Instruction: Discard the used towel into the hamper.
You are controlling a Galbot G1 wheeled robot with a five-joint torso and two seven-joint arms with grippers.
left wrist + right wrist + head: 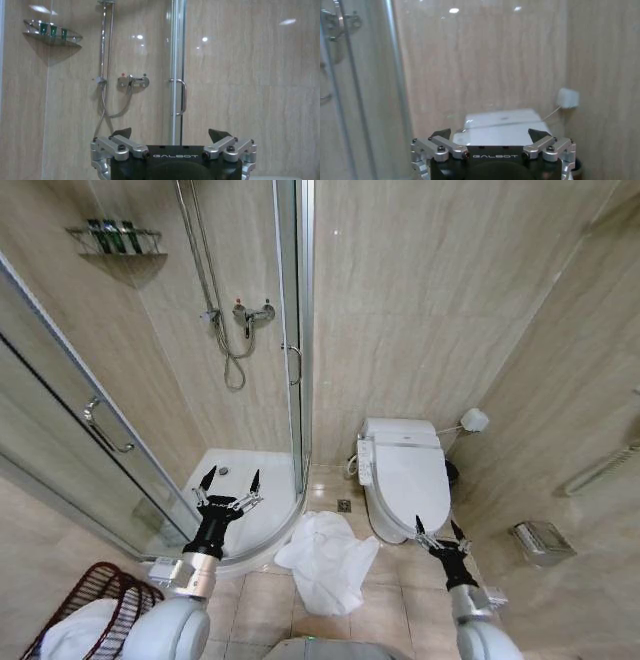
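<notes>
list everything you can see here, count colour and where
towel: 1, white, crumpled on the floor tiles between shower and toilet
hamper: 1, dark reddish-brown, floor at robot's left, white cloth inside
toilet: 1, white, lid shut, against back wall
shower door: 1, glass, ahead left
corner shelf: 1, wire, green bottles, shower wall
floor drain: 1, metal, before toilet
left gripper: 1, black, open, raised before shower
right gripper: 1, black, open, beside toilet

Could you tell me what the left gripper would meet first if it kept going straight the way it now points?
Most likely the curved glass shower door: the open left gripper points level at it, handle dead ahead. How far off it stands is unclear.
</notes>
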